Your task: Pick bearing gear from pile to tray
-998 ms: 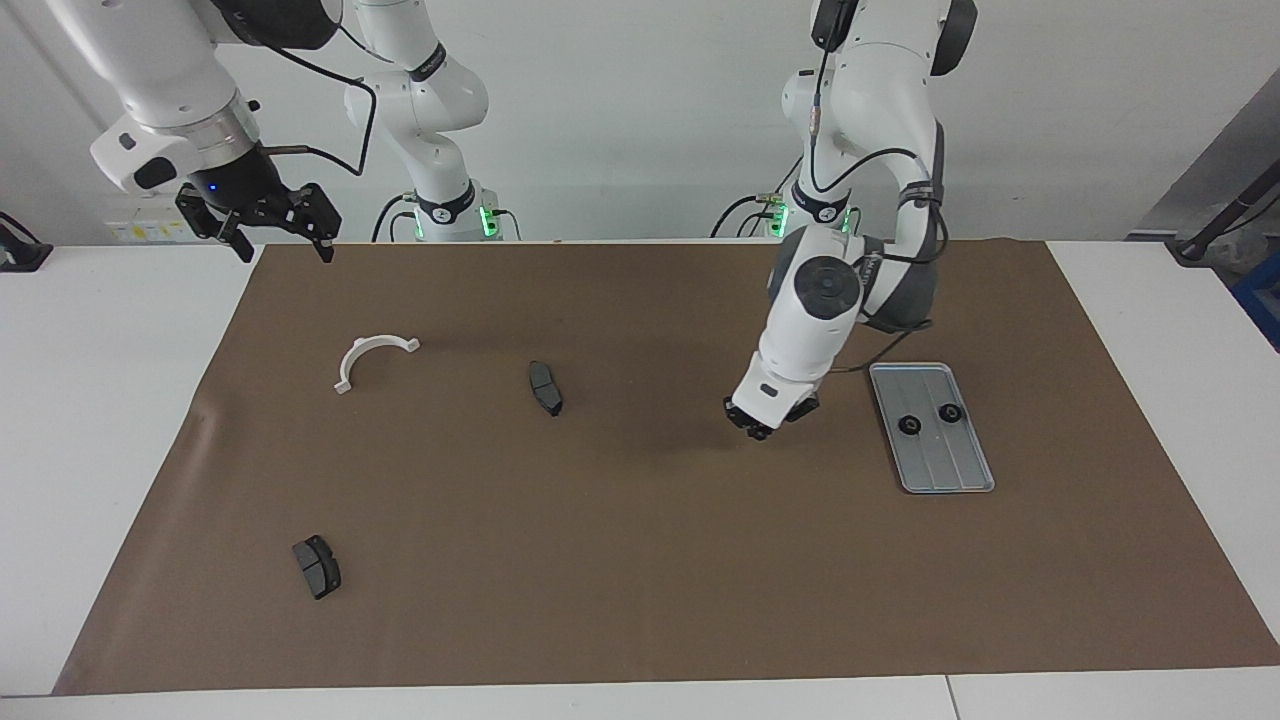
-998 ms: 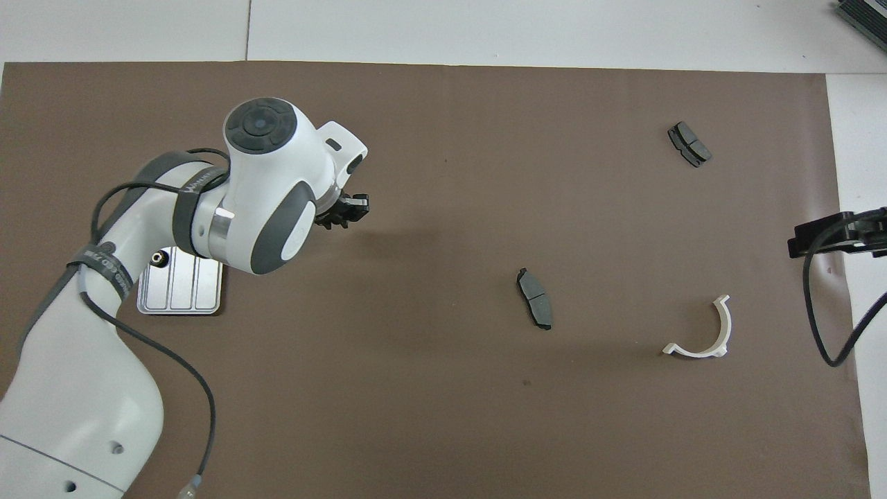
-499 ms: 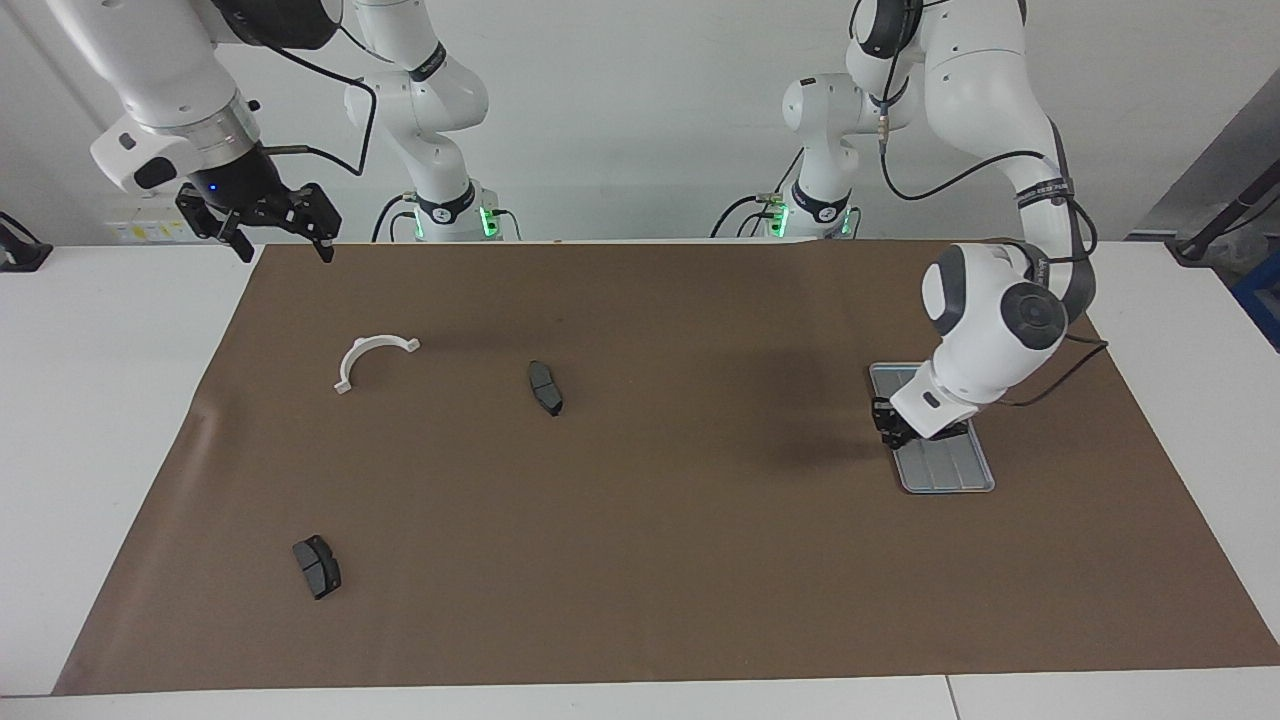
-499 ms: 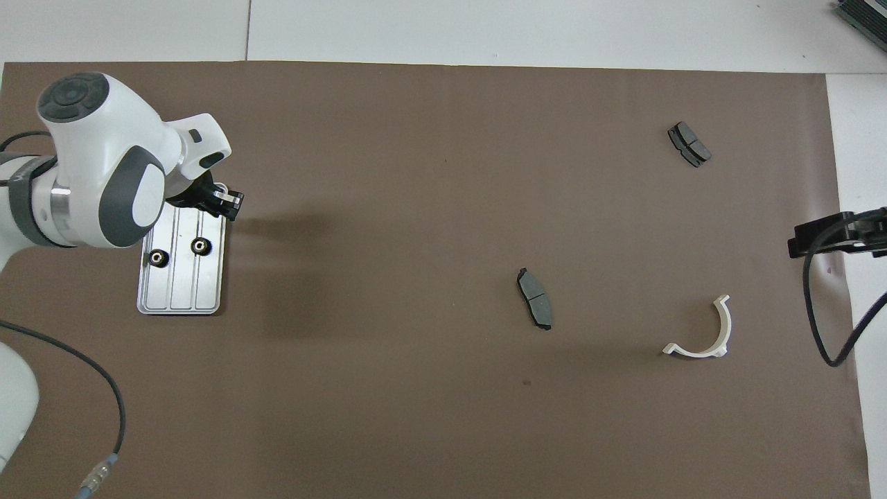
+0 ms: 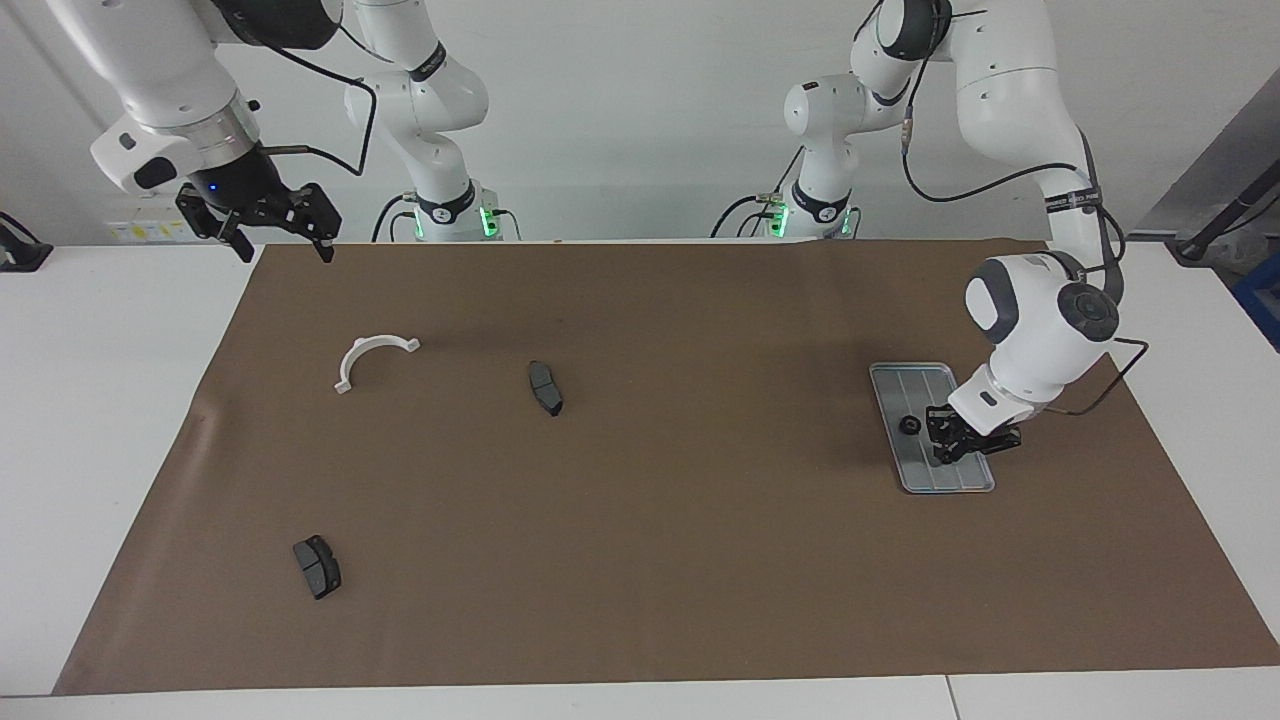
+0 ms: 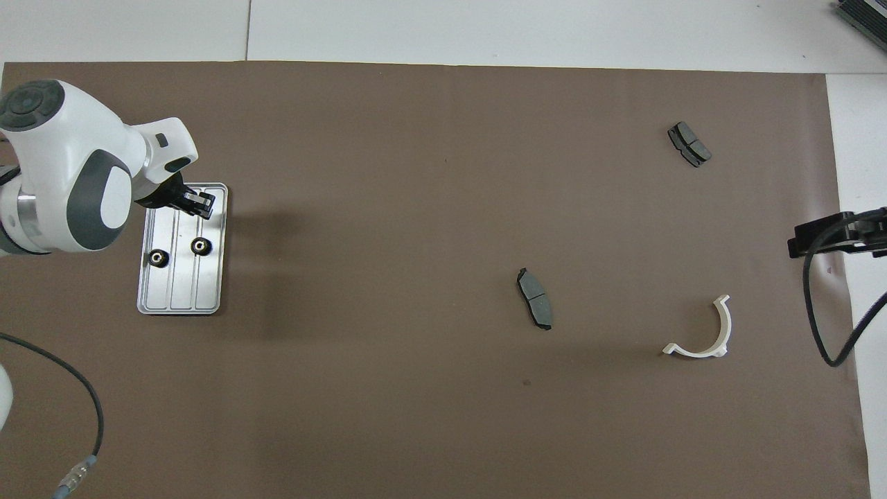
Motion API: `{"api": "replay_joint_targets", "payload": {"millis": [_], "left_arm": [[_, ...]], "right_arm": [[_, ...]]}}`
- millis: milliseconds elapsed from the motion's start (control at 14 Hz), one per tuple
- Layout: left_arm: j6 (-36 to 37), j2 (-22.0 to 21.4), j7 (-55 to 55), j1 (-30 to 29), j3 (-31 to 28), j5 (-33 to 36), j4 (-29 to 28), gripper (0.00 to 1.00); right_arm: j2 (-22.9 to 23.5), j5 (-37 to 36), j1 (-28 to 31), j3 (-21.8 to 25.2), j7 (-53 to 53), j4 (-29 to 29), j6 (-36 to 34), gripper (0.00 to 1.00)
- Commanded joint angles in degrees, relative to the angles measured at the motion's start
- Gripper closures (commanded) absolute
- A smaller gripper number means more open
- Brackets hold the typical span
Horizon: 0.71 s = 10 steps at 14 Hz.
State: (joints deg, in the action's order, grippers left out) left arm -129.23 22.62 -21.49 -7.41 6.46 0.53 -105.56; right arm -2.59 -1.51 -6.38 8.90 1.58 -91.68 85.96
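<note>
Brown mat on the worktop [image 5: 640, 600] carries the tray [image 5: 968, 484], over which my left pincer [image 5: 948, 456] hangs clenched, two gears [image 6: 159, 258] resting just beside.

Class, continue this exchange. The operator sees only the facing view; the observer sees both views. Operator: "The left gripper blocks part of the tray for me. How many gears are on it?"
Observer: Two gears lie on the tray; the left gripper hides one of them from you.
Operator: Is the gripper over either gear?
Observer: No. Seen from overhead, it is over the tray's end farther from the robots, clear of both.
Operator: Do the gears touch each other?
Observer: No. They lie apart, with bare tray between them.
</note>
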Motion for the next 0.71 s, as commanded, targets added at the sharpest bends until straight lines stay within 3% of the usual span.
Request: {"api": "replay_joint_targets", "payload": {"millis": [0,71,214,285,356,499,641], "left_arm": [[-1.8,-2.9,-0.5,-1.6,0.0,0.5,-4.0,1.0],[-1.5,-2.9,-0.5,-1.6,0.0,0.5,-4.0,0.93],[-0.6,-3.1,-0.5,-1.6,0.0,0.5,-3.7,0.46],[0.5,-3.1,-0.5,-1.6,0.0,0.5,-3.2,0.17],[1.6,-3.2,-0.5,-1.5,0.0,0.5,-2.3,0.0],[6.8,-4.6,0.4,-0.7,0.0,0.5,1.0,0.0],[18.2,-7.1,4.1,0.9,0.1,0.5,7.5,0.0]], "right_arm": [[-1.3,0.7,0.3,-0.3,0.7,-1.3,0.9,0.0],[-1.3,0.7,0.4,-0.3,0.7,-1.3,0.9,0.0],[-1.3,0.7,0.4,-0.3,0.6,-1.3,0.9,0.0],[-1.3,0.7,0.4,-0.3,0.7,-1.3,0.9,0.0],[-1.3,0.7,0.3,-0.3,0.7,-1.3,0.9,0.0],[-1.3,0.7,0.3,-0.3,0.7,-1.3,0.9,0.0],[-1.3,0.7,0.4,-0.3,0.7,-1.3,0.9,0.0]]}}
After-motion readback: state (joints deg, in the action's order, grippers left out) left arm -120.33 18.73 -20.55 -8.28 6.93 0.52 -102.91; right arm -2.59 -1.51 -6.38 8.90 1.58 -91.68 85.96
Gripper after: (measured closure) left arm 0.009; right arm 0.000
